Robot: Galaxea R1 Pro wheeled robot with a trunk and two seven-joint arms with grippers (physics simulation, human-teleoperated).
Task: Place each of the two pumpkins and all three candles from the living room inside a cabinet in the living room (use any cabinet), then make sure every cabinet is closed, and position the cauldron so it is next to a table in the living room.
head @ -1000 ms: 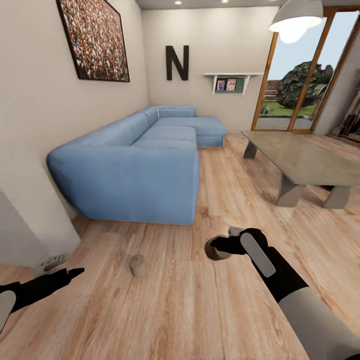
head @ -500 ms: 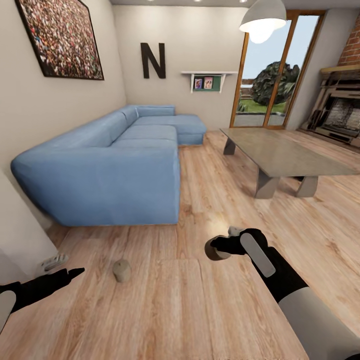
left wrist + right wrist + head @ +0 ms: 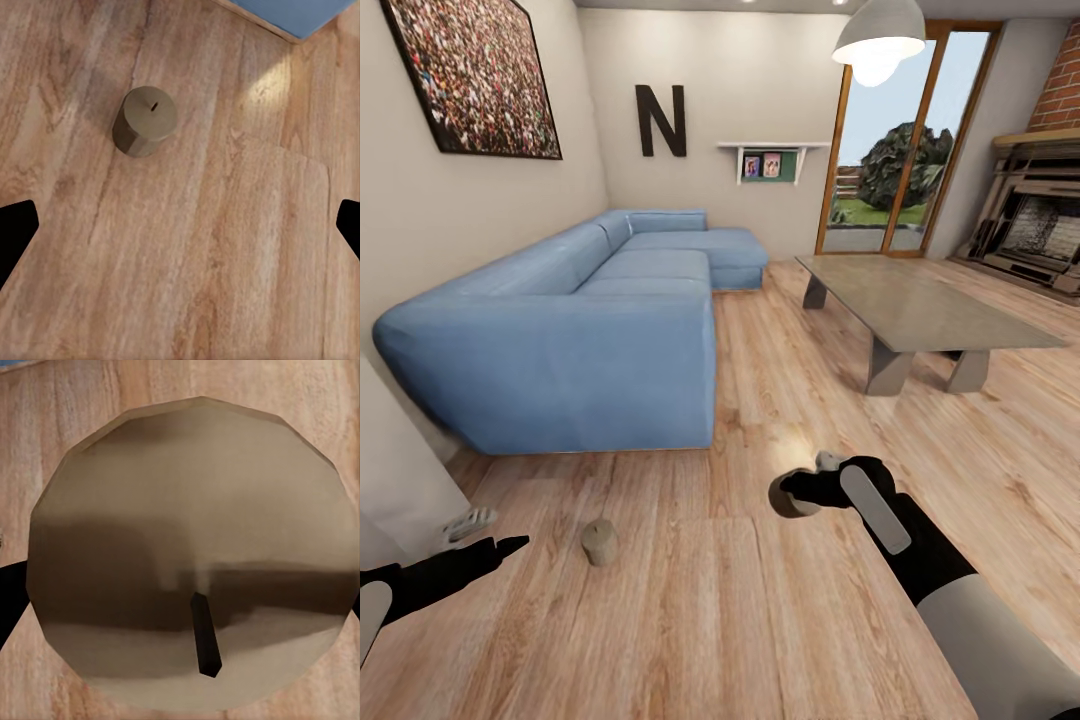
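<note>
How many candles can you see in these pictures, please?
2. One candle stands upright on the wood floor ahead of the left pincer, near the blue sofa's end. The other candle is gripped in the right pincer. More may lie beyond the camera views.

Tan candle (image 3: 599, 541) upright on wood floor, second candle (image 3: 191, 585) in right pincer (image 3: 792, 497)

Matt tan candle (image 3: 145, 121), wood-plank floor (image 3: 710, 610)

Fireplace (image 3: 1040, 225) cut off by picture edge
</note>
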